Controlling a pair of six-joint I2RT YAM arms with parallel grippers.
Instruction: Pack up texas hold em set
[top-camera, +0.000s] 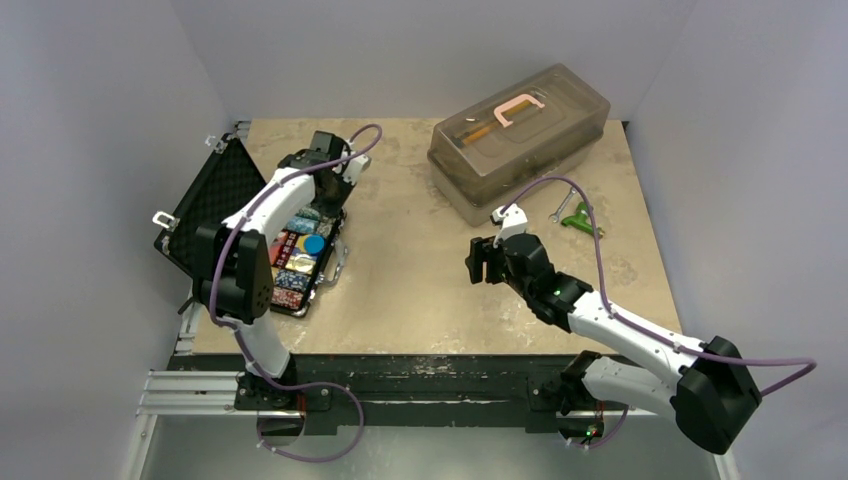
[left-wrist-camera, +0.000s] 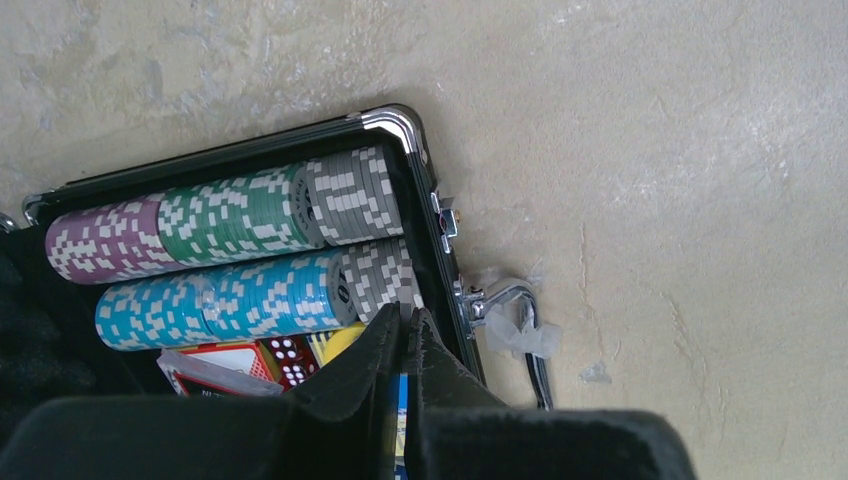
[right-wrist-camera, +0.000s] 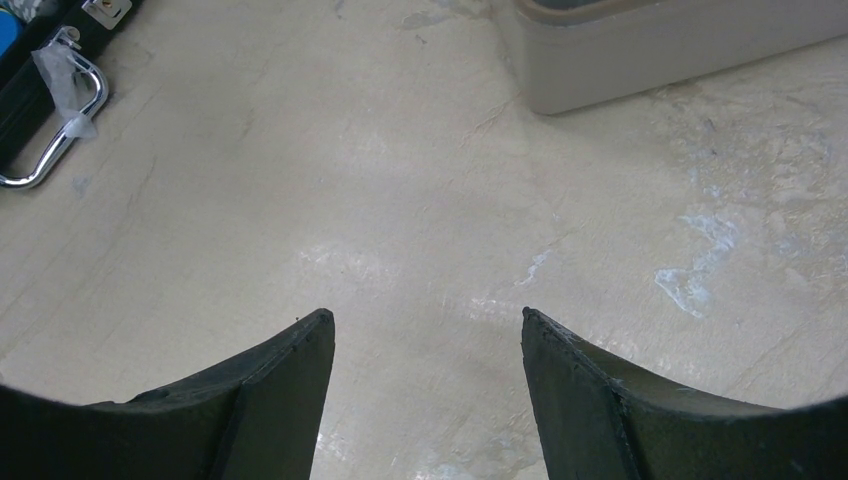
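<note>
Over briefcase (left-wrist-camera: 393, 120), left hand (left-wrist-camera: 405, 320) closed, wrist-only grey chips (left-wrist-camera: 355, 195), right hand (right-wrist-camera: 427, 325) wide, empty

Briefcase (top-camera: 300, 235): left part of the table (top-camera: 420, 290), open, its lid (top-camera: 205, 200) raised on the left side.
Chips (left-wrist-camera: 230, 215): in the case, two rows side by side toward its far end.
Card box (left-wrist-camera: 215, 368): in the case, just near of the chip rows.
Disc (top-camera: 314, 243): in the case, right of the card box.
Handle (top-camera: 340, 262): on the case's right side.
Tub (top-camera: 520, 140): far, right of centre, well apart from the case.
Pink handle: on the tub's top.
Tool (top-camera: 578, 222), wrench (top-camera: 563, 203): just right of the tub, near the right edge.
Left gripper (left-wrist-camera: 408, 315): above the case's far end.
Right gripper (top-camera: 480, 262): above bare table, right of centre.
</note>
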